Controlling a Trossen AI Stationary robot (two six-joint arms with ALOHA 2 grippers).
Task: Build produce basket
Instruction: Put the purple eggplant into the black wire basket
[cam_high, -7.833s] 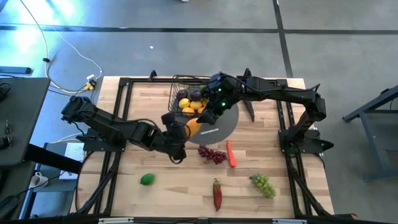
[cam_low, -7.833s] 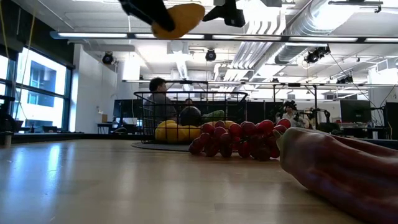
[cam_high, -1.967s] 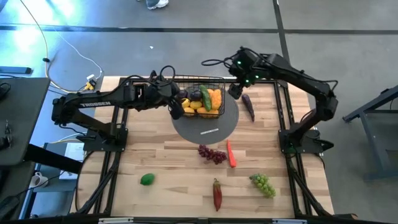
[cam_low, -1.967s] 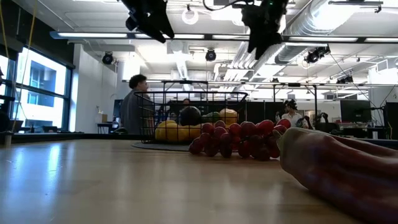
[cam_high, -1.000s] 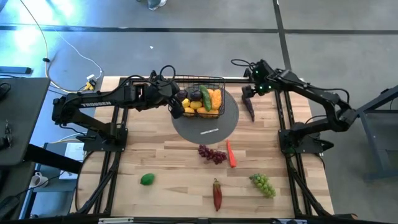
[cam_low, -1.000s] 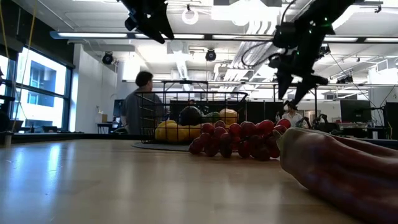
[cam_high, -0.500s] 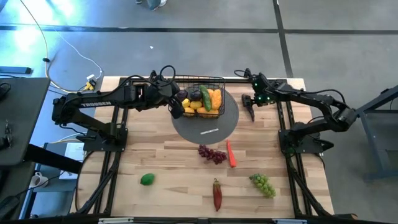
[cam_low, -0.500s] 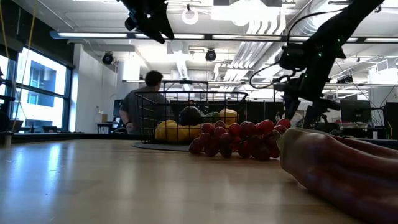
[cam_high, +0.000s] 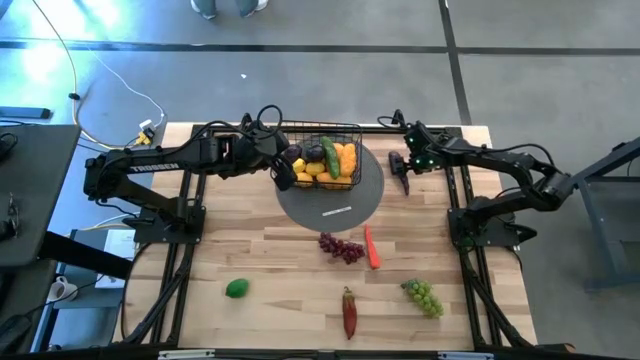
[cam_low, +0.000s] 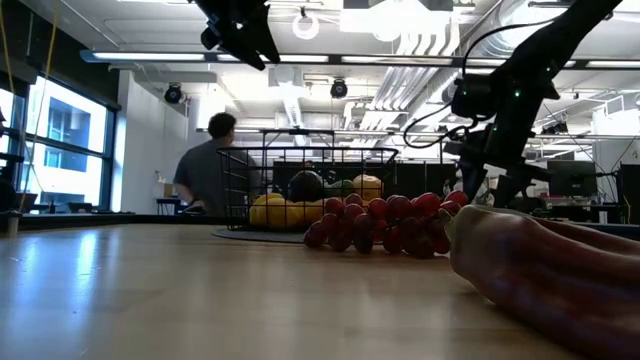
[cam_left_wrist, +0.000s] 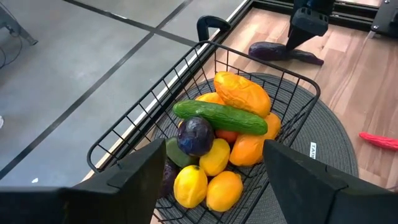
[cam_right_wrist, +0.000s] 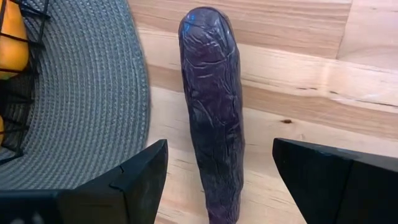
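Observation:
The black wire basket (cam_high: 322, 160) stands on a round grey mat (cam_high: 340, 203) and holds yellow lemons (cam_left_wrist: 189, 185), a purple plum (cam_left_wrist: 196, 135), a green cucumber (cam_left_wrist: 221, 117) and an orange mango (cam_left_wrist: 242, 92). My left gripper (cam_high: 283, 172) hangs open above the basket's left side, touching nothing. My right gripper (cam_high: 401, 172) is open and low over a long dark-purple vegetable (cam_right_wrist: 214, 112). That vegetable lies flat on the table just right of the mat. One finger stands on each side of it, with wood showing between.
Loose on the wooden table: purple grapes (cam_high: 341, 248), an orange-red carrot (cam_high: 371, 247), a red pepper (cam_high: 349, 312), green grapes (cam_high: 423, 296) and a green fruit (cam_high: 236, 289). The black frame rails run along the table's far edge and sides. A person walks in the room behind.
My right gripper has come down from high above the middle of the table and over to the right. It now sits low over the purple vegetable. The left arm has put the orange mango in the basket and moved up over the basket's left side; the basket and the other produce have stayed where they were.

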